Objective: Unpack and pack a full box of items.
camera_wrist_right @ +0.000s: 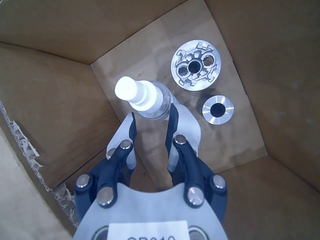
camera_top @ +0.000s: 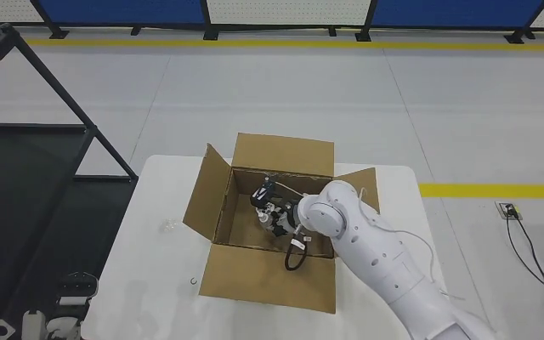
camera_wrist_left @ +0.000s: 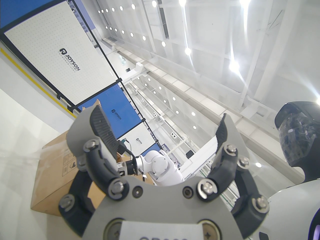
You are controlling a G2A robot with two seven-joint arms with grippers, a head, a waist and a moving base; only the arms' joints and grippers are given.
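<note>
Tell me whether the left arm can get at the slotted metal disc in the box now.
Probably not yet: the left tool is open but points upward outside the box wall, and the right tool, holding a bottle, occupies the box beside the disc.

A white perforated wall panel [camera_wrist_left: 45, 41] carries a dark logo with one line of capital lettering [camera_wrist_left: 70, 59]. The blue wall panel [camera_wrist_left: 125, 106] beside it bears a similar mark in a dark colour. A smaller white panel [camera_wrist_left: 143, 136] farther off has dark print too small to make out. The brown cardboard box [camera_wrist_left: 50, 183] has black handling symbols [camera_wrist_left: 68, 164] on its outer side. A white sticker [camera_wrist_left: 162, 231] on one grey wrist plate [camera_wrist_left: 160, 201] shows dark characters cut off at the edge. So does a second white sticker [camera_wrist_right: 150, 229].
</note>
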